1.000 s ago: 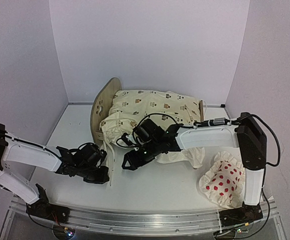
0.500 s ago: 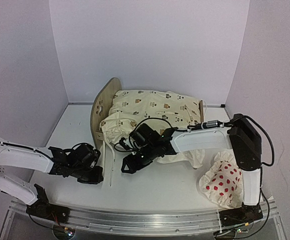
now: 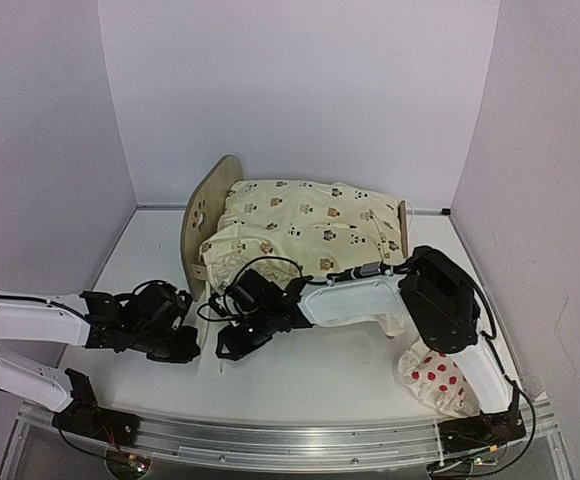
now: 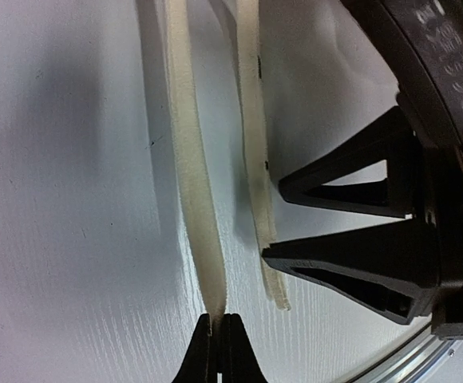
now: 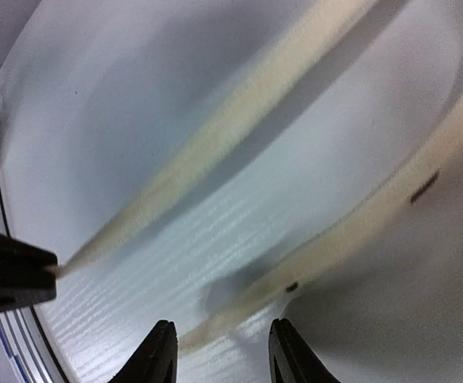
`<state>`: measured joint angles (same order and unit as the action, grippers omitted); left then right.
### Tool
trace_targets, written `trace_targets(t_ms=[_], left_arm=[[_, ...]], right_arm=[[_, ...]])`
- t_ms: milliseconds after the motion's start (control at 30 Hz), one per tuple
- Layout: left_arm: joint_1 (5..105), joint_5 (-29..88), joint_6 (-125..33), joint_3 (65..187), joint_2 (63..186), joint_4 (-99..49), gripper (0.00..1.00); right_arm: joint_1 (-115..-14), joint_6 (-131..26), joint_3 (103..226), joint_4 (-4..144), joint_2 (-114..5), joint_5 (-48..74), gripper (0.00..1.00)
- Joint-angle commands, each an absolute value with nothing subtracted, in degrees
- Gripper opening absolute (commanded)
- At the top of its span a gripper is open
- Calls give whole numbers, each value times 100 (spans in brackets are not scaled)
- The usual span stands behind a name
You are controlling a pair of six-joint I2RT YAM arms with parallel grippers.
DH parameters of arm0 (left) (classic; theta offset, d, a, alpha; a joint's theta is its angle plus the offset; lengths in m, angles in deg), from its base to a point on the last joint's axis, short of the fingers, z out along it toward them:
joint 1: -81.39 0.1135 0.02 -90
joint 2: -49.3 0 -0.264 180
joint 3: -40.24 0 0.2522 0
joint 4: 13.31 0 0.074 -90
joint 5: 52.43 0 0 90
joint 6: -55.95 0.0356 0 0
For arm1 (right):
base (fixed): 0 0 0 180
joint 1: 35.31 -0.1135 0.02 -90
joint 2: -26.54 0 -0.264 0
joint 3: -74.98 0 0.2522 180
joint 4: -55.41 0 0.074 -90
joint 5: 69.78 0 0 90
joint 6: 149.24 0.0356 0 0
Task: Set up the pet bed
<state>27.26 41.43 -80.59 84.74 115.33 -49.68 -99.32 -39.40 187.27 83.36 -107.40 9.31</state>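
Both have slid left: my left end effector (image 4: 216, 335) pinches one cushion tie (image 4: 194, 199) shut, right end effector (image 5: 219, 331) gapes around second tie (image 5: 351, 242).

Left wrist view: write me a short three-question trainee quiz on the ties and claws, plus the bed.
1. True or false: the left claw is shut on the end of a cream tie.
2. The end of the second tie lies: A) at the open right claw; B) knotted to the first one; C) in the left claw.
3. What lies on the pet bed?
Key: 1 true; 2 A; 3 the animal-print cushion.
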Motion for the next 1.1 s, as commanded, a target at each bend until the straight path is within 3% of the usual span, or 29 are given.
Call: trace_targets(t_ms=[0, 500, 1067], left_arm=[[2690, 4232, -8079, 8583, 11366, -4992, 0], [2691, 4595, -8137, 8729, 10882, -5410, 0], [2690, 4344, -8008, 8866, 11451, -4866, 0]], right_arm=[[-9916, -3831, 19115, 8356, -11235, 932, 41], [-10002, -4023, 20565, 7536, -12377, 464, 34], [-9993, -5013, 17519, 7440, -9856, 995, 43]])
